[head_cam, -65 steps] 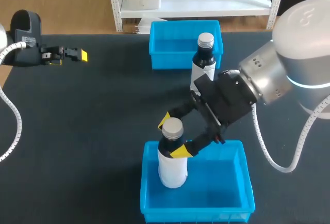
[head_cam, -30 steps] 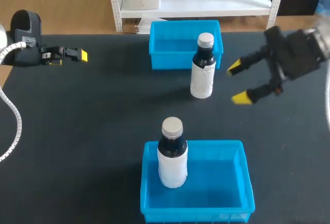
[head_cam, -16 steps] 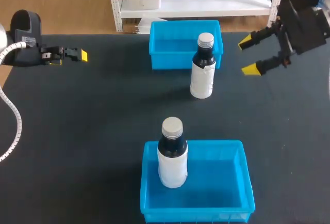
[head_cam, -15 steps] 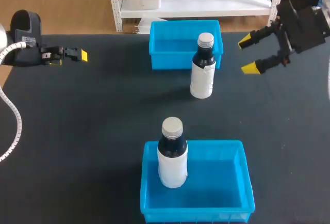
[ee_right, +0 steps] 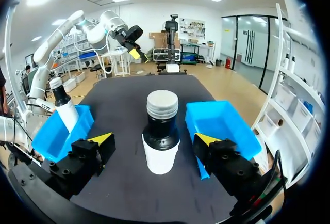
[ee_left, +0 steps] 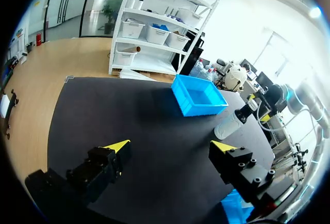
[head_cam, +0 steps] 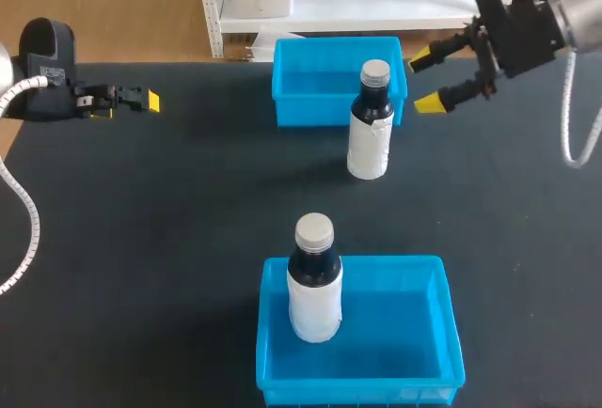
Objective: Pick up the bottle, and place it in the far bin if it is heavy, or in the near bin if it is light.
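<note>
Black matte table (head_cam: 141,239); two blue rigid-plastic bins, far bin (head_cam: 310,98) ahead and to one side of the right gripper (head_cam: 422,85), near bin (head_cam: 442,333) well off. Bottle (head_cam: 370,135) stands upright ahead of that gripper's spread, empty fingers. Come in level, clamp the white-labelled cylindrical body, prob. slick, not the dark neck or ribbed grey cap (head_cam: 375,72).

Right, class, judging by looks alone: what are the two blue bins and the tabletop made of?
Far bin and near bin: probably moulded plastic, semi-glossy; uniform blue, thin walls, soft highlights. Tabletop: matte black, perhaps fabric or rubber matting; it shows no reflections, so which stays open.
</note>
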Controlling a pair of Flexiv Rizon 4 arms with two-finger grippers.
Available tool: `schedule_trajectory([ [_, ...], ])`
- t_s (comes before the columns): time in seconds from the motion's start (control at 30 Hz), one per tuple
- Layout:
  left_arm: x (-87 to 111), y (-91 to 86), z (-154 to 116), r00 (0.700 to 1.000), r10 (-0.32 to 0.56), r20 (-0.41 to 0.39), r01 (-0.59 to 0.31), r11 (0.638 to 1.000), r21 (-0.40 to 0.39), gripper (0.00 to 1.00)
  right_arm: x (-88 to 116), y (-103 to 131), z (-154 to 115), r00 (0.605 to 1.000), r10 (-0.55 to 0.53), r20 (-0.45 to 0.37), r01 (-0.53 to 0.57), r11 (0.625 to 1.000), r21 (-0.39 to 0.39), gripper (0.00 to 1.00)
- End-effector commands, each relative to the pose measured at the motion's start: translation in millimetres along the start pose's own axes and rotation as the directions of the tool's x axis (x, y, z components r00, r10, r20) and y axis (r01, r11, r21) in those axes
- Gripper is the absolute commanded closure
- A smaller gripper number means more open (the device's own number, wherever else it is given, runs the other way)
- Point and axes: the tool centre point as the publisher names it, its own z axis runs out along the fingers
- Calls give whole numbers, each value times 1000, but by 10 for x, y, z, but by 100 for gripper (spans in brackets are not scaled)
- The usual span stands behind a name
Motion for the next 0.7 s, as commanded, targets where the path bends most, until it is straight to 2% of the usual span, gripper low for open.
schedule_trajectory([
  [0.03, 0, 0, 0, 1000, 0, 0, 0, 1000, 0, 0, -27, -102, 181, 1000, -6, -9, 6, 999, -39, 0],
  [0.3, 0, 0, 0, 1000, 0, 0, 0, 1000, 0, 0, -77, -86, 412, 1000, -3, 1, 3, 999, -47, 0],
  [0.7, 0, 0, 0, 1000, 0, 0, 0, 1000, 0, 0, -105, -115, 562, 1000, 12, 17, -11, 999, -48, 0],
])
